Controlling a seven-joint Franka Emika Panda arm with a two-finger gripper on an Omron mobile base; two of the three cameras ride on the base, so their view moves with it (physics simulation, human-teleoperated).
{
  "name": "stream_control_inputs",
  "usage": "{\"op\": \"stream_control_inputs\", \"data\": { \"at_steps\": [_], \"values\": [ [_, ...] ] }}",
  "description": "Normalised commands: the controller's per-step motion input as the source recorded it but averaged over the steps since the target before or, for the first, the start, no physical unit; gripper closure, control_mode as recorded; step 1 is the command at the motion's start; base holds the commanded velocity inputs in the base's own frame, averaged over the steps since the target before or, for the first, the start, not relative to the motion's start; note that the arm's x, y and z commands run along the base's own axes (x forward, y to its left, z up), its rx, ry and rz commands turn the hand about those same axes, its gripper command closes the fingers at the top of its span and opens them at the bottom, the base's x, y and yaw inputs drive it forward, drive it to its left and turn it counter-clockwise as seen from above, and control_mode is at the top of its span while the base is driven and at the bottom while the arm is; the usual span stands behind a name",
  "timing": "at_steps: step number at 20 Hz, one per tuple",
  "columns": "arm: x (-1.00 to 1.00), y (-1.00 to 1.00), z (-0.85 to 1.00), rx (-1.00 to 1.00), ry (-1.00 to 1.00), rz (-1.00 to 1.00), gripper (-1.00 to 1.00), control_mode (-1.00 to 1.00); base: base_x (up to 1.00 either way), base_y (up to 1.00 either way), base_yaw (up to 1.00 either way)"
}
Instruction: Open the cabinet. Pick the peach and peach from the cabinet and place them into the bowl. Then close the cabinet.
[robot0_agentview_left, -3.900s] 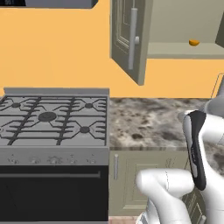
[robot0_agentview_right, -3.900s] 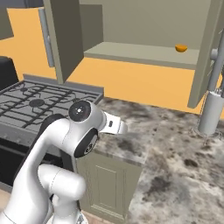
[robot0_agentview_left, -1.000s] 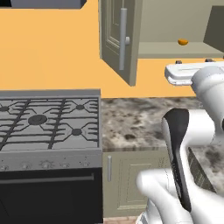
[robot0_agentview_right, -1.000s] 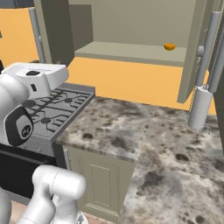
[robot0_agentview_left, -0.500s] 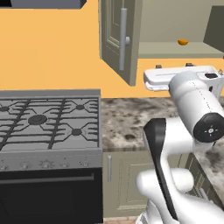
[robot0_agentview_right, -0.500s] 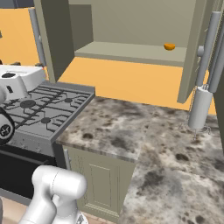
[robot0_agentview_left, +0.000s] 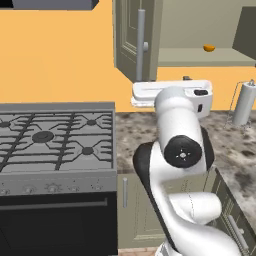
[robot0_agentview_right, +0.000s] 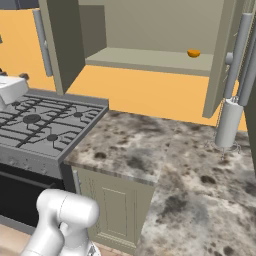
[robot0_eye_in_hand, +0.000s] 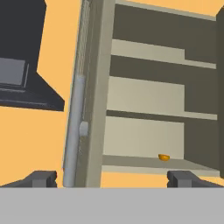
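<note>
— What does the cabinet (robot0_agentview_right: 150, 35) hold right now?

— You have both doors swung open, and on its bottom board, toward the right side, sits one orange-yellow peach (robot0_agentview_right: 193, 53) (small, round, resting alone). In the hand view you see the same fruit low inside the cabinet, with bare shelves above it.

— And the claw?

— Your gripper (robot0_eye_in_hand: 113, 178) has its two dark fingertips (robot0_eye_in_hand: 40, 178) spread wide apart with nothing between them; it looks up at the cabinet from below, the left door's long grey bar handle (robot0_eye_in_hand: 73, 131) just beside the left tip.

— Anything you cannot make out?

— A second fruit: you cannot tell if one lies deeper in the cabinet. The right door is cut off at the frame edge, and the arm covers part of the counter (robot0_agentview_right: 150, 150) below the cabinet.
</note>
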Motion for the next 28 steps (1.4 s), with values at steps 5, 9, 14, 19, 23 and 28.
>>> {"op": "stream_control_inputs", "data": {
  "at_steps": [5, 9, 14, 19, 23, 28],
  "values": [
    [0.57, 0.38, -0.13, 0.0, 0.0, -0.16, -1.0, -1.0, 0.0, 0.0, 0.0],
    [0.61, 0.3, -0.12, 0.0, 0.0, -0.21, -1.0, -1.0, 0.0, 0.0, 0.0],
    [0.65, 0.01, -0.1, 0.0, 0.0, -0.23, -1.0, -1.0, 0.0, 0.0, 0.0],
    [0.87, -0.1, -0.19, 0.0, 0.0, -0.16, -1.0, -1.0, 0.0, 0.0, 0.0],
    [0.97, -0.39, -0.3, 0.02, 0.0, -0.02, -1.0, -1.0, 0.0, 0.0, 0.0],
    [0.9, -0.64, -0.25, 0.09, 0.0, 0.01, -1.0, -1.0, 0.0, 0.0, 0.0]
  ]
}}
